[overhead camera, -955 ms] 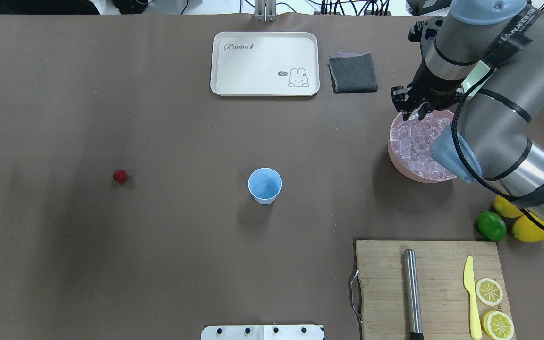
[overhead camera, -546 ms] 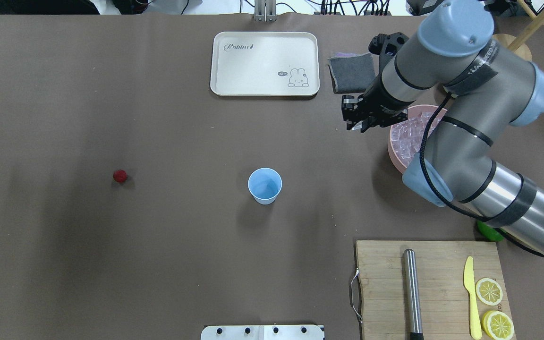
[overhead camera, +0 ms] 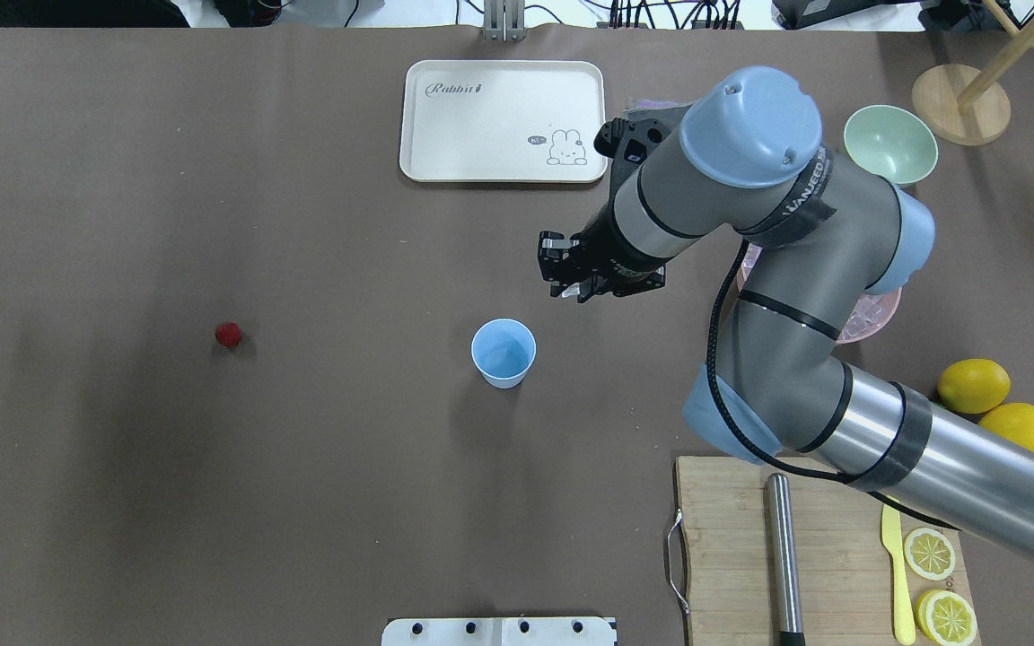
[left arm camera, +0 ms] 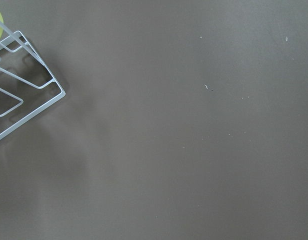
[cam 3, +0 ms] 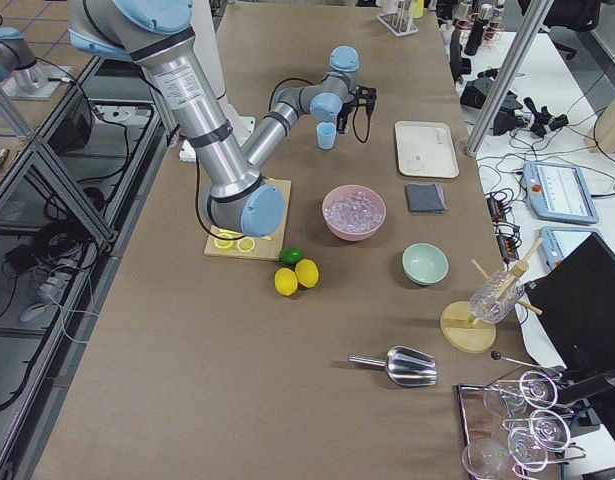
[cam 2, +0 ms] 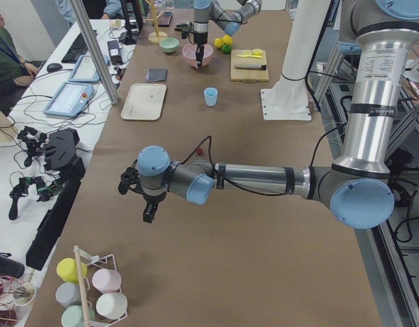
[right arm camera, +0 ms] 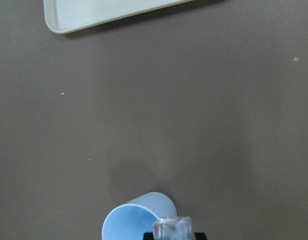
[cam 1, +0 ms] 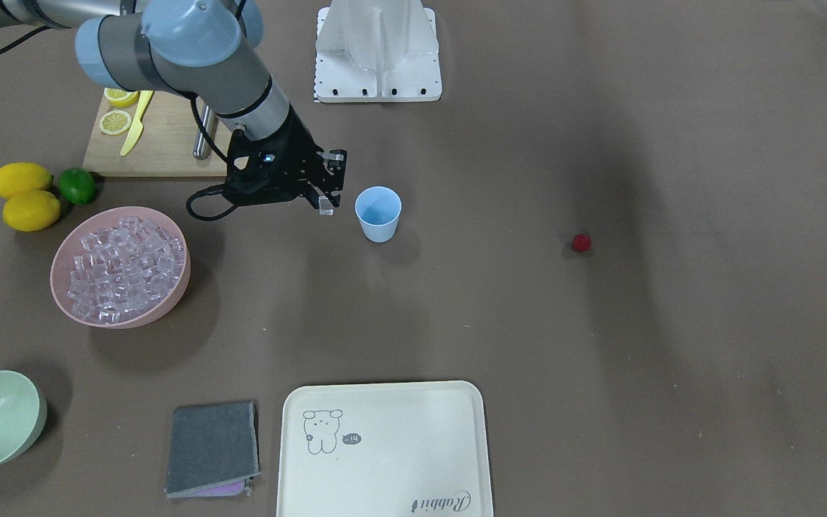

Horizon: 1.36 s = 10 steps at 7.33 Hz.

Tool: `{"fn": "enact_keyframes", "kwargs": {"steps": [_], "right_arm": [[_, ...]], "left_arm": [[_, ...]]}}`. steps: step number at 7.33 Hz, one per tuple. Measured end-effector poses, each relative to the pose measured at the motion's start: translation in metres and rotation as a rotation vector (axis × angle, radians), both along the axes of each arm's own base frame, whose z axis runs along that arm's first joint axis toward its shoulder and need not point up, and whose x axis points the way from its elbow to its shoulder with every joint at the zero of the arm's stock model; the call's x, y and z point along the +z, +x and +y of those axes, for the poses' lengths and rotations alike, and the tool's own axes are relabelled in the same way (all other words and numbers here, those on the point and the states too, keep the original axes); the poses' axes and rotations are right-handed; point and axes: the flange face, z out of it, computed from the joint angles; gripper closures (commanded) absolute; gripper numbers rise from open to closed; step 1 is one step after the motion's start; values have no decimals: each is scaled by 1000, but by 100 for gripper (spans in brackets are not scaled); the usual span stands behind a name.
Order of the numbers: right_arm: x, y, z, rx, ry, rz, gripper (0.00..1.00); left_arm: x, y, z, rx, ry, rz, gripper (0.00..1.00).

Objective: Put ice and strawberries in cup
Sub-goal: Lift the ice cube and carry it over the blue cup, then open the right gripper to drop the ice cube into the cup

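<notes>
You had a long worktop (overhead camera: 167, 502) before you, covered edge to edge in a plain brown mat (cam 1: 708, 373). The light on it was even and came from above, leaving only soft, broad shadows. Along one long edge of the worktop ran a white desk (cam 2: 42, 82), crowded with a keyboard (cam 2: 80, 44), tablets (cam 2: 63, 102) and loose cables, and a person (cam 2: 1, 48) sat at its far end. A slanting aluminium post (cam 2: 95, 51) rose between the desk and the worktop. Near the desk's far end stood a dark monitor (cam 3: 587, 300). Past the opposite long edge you could see an open metal frame (cam 3: 47, 200), and tan floor (cam 3: 37, 10) tiles beyond it.
</notes>
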Motion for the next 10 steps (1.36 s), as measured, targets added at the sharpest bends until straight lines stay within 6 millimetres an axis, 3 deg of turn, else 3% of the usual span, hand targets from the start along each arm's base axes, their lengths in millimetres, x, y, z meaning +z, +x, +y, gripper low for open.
{"fn": "enact_keyframes", "kwargs": {"steps": [3, 10], "right_arm": [[-6, -38, 32, -3, 21, 14, 100], [-4, -73, 39, -8, 17, 47, 100]], "left_arm": [[1, 0, 1, 2, -4, 1, 2], [8, 0, 1, 3, -12, -3, 2]]}}
